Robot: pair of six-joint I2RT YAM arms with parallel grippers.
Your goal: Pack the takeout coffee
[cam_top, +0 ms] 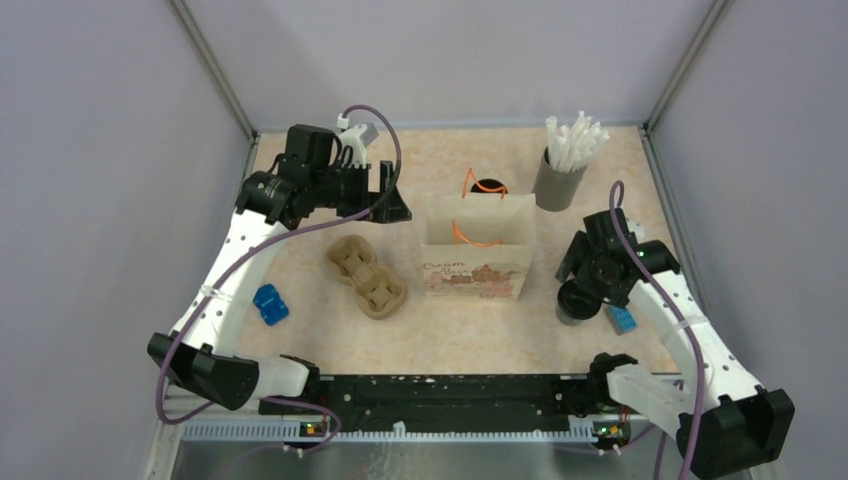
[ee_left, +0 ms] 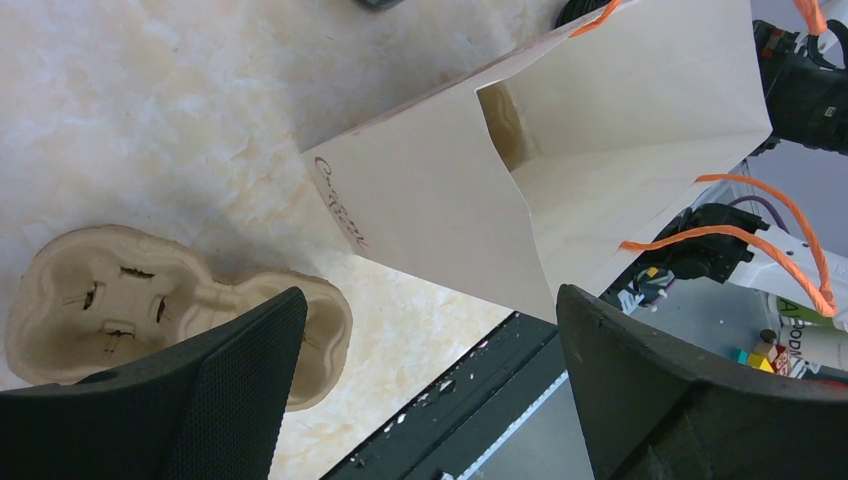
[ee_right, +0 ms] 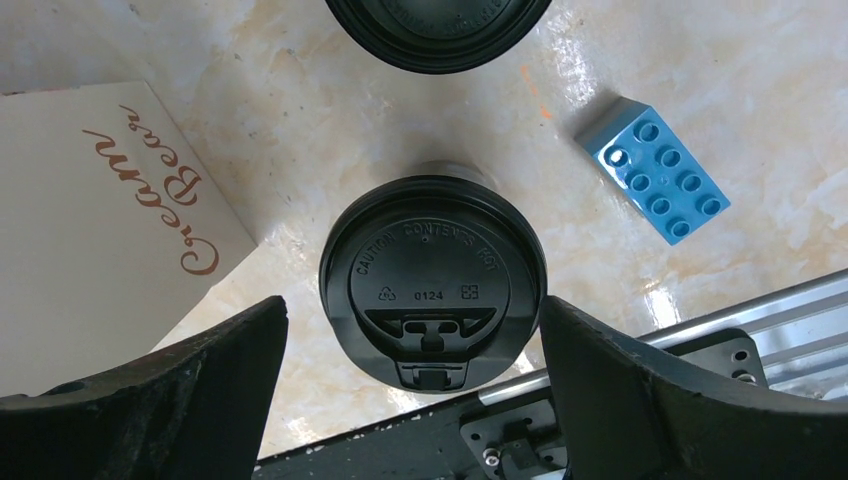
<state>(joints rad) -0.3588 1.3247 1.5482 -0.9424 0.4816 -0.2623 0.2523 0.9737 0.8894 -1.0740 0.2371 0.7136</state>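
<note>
On marbled tabletop: coffee cup upright, right of paper bag, lid spout toward near edge. Flanked by wide-open right tool, ungripped. Blue brick alongside. Left tool open, empty.

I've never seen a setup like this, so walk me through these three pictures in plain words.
Two robot arms are bolted at the near edge of a table. The overhead picture looks down on both; the other two come from cameras on each wrist. On it stand a paper bag with orange handles, a pulp cup carrier, a holder of white straws, black-lidded coffee cups, a blue toy brick and another blue toy. The left arm's fingers are open near the bag's mouth, holding nothing. The right arm's fingers hang open on either side of one cup's lid, not gripping it.
</note>
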